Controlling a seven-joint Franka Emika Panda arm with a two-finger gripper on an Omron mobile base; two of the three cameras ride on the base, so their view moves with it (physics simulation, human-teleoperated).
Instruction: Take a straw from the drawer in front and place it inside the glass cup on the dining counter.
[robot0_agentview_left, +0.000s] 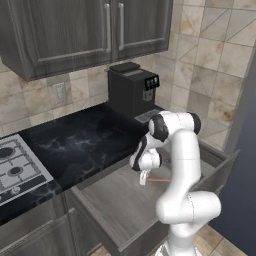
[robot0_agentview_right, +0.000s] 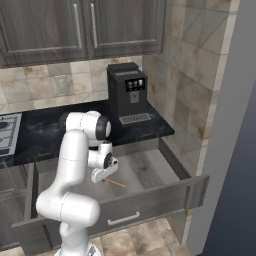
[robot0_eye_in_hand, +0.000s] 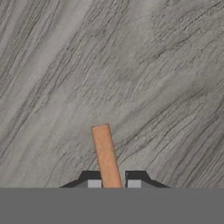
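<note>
The white arm rises from the base, bends at a high elbow near the counter's edge and folds back down, so that the hand points steeply into the open drawer (robot0_agentview_left: 125, 210). The gripper (robot0_agentview_left: 143, 178) hangs low over the grey wood-grain floor of the drawer, toward the back half, with the black counter (robot0_agentview_left: 85, 142) just behind and above it. In the right base view the gripper (robot0_agentview_right: 98, 176) tilts a little, its tip down and slightly toward the drawer's left side. Seen along the hand, the two dark fingertips (robot0_eye_in_hand: 92, 180) stand close on either side of the straw (robot0_eye_in_hand: 106, 157), with a narrow gap still to tell on the right side; the jaws are around the straw near one end, not yet closed tight on it. The straw runs out from between the fingers away from the hand, its free end cut square over the drawer floor. From the left base view the straw (robot0_agentview_left: 159, 180) shows as a thin orange-brown line reaching from the gripper toward the arm's upright link; from the right base view the straw (robot0_agentview_right: 116, 183) slants from the gripper toward the drawer's front right, low over the floor; whether it rests on the wood or is just lifted I cannot tell. A black coffee machine (robot0_agentview_right: 127, 92) stands on the counter behind the drawer, beneath dark cabinet doors (robot0_agentview_right: 75, 27), and a gas hob (robot0_agentview_left: 15, 167) lies at the counter's left.
</note>
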